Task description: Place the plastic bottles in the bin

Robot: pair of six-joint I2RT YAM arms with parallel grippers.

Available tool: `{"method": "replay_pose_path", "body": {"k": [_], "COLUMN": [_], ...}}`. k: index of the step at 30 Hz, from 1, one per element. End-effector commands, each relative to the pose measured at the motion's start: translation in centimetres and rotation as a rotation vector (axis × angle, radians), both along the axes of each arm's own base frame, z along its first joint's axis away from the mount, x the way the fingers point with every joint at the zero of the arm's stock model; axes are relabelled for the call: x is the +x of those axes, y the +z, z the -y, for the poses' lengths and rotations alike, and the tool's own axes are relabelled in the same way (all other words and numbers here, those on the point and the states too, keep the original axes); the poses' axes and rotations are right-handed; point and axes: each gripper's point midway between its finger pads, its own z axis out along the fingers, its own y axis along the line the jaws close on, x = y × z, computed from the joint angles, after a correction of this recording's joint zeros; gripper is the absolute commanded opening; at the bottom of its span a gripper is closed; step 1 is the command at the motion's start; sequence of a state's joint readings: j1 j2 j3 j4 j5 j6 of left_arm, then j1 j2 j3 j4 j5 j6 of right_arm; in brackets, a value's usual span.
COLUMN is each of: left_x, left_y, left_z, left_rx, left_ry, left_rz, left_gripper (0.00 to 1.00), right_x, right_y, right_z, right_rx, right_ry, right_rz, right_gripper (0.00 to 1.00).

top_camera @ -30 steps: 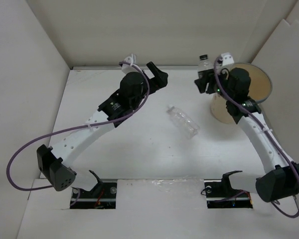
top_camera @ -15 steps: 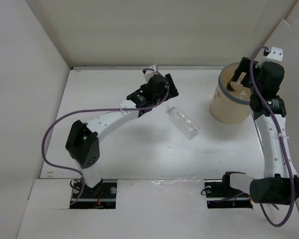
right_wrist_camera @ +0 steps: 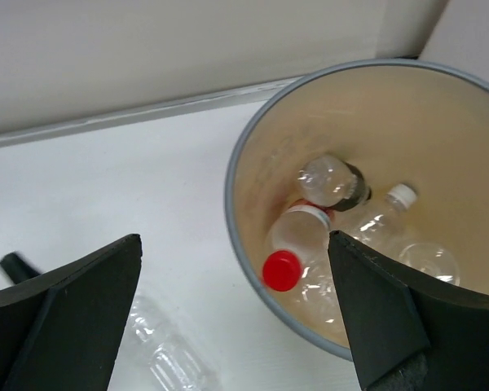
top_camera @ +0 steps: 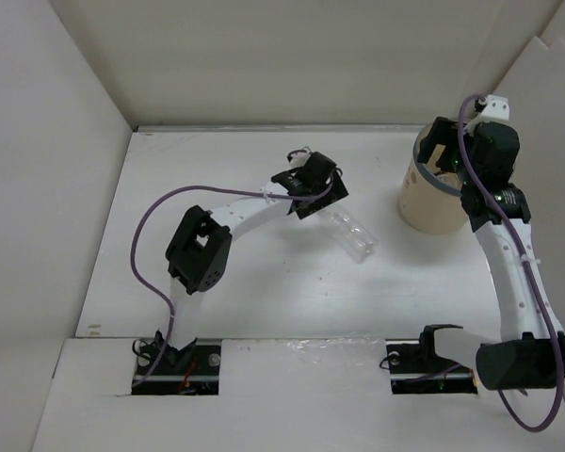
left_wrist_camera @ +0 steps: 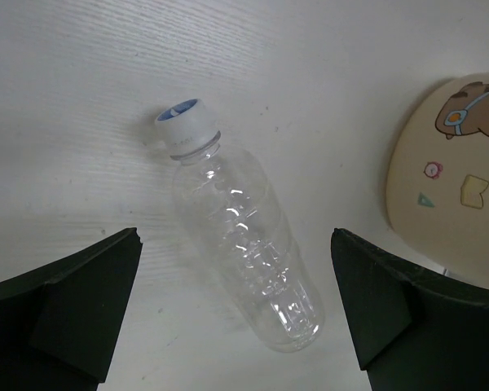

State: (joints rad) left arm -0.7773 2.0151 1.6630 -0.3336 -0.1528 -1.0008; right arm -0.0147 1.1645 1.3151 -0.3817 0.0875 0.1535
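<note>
White-walled enclosure around a pale bench. One clear bottle with a white cap lies on its side near the middle of the top view. The left tool hovers right over it, jaws wide apart to either side and touching nothing. At the upper right stands the tan bin with a grey rim. The right tool hangs above that rim, jaws spread and empty. Inside the bin lie a red-capped bottle, a dark-banded bottle and a white-capped bottle.
</note>
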Motion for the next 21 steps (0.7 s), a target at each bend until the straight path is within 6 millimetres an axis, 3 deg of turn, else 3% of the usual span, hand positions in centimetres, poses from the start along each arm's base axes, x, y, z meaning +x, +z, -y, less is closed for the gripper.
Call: {"method": "replay_pose_path", "body": {"k": [1,8,9,14,15,18,21], "left_x": [-0.1,0.3,0.3,0.1,-0.1,-0.4,-0.2], "left_y": [0.2,-1.5,-3.4,-6.5,-6.5,-8.1,-9.5], "left_z": [1.5,3.8,3.9,4.7,4.8,5.1,3.8], "left_rx": [-0.076,-0.104,-0.076,-0.057,-0.064,-0.066,-0.052], "left_ry": [0.043,0.080,0.091,0.102,0.093,0.087,0.108], "left_rz": [-0.081,-0.125,-0.157,-0.206,-0.215,-0.245,-0.270], "left_gripper": [1.00,1.00,1.00,0.97,0.88,0.77,0.27], "right_x": [-0.2,-0.1,-0.1,-0.6,-0.6,-0.6,-0.6], "right_y": [1.1,0.8,0.8,1.1,1.4,0.9,0.9], "right_z": [-1.9,-2.9,-2.9,-3.3,-3.3,-3.3,-3.9], "right_rx": [-0.006,-0.010,-0.010,-0.005,-0.006,-0.014,-0.007], "right_ry": [0.056,0.096,0.096,0.118,0.118,0.120,0.155], "right_rz": [0.045,0.044,0.044,0.057,0.066,0.056,0.057], "right_gripper": [1.00,1.00,1.00,1.00,1.00,1.00,1.00]}}
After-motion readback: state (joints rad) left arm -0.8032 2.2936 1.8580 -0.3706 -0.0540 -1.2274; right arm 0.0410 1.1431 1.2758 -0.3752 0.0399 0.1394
